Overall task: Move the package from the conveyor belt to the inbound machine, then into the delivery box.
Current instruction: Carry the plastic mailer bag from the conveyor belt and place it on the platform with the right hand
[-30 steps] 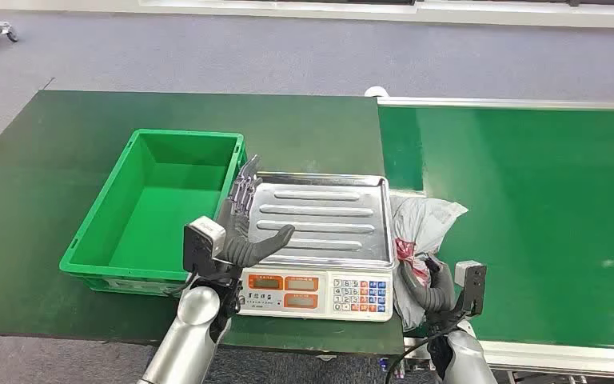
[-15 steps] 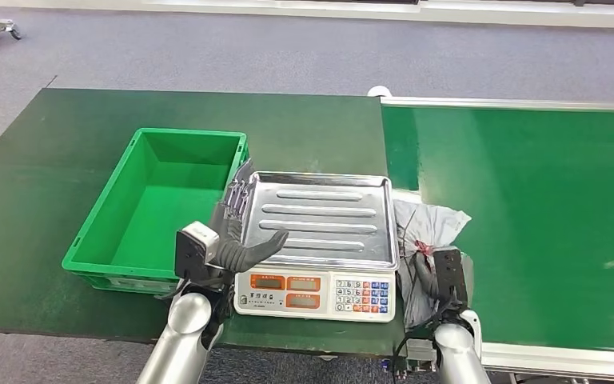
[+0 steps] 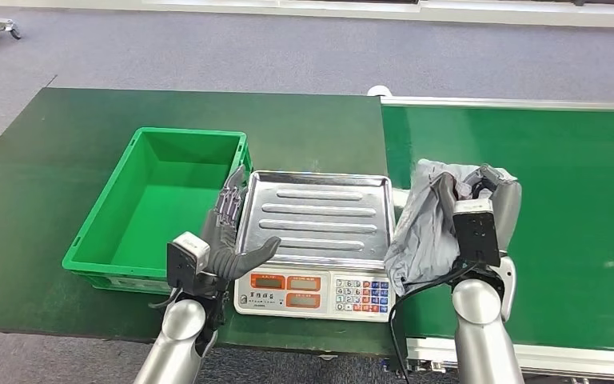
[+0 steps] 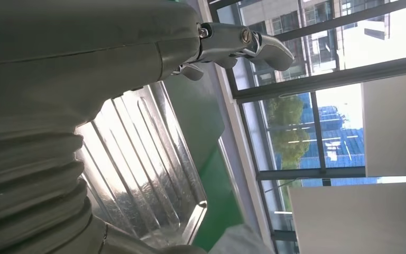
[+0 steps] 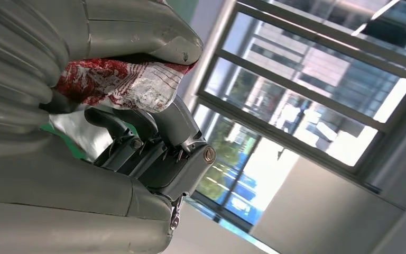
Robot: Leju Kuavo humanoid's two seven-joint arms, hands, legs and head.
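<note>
The dark green worktop [image 3: 64, 160] carries everything left of the right robot hand [image 3: 472, 196]; the conveyor belt [image 3: 560, 208] runs beneath it. The green delivery box [image 3: 152, 204] sits beyond the left robot hand [image 3: 228, 236], which is spread, holding nothing, at the scale's [image 3: 320, 232] edge. The right robot hand clutches the grey package [image 3: 424, 232], hanging beside the scale. The limp bag could slip or snag the tray rim.

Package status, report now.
Right hand grips package, lifted beside scale tray. Left hand open, fingers at tray's left edge. Tray bare, crate empty; path clear.
</note>
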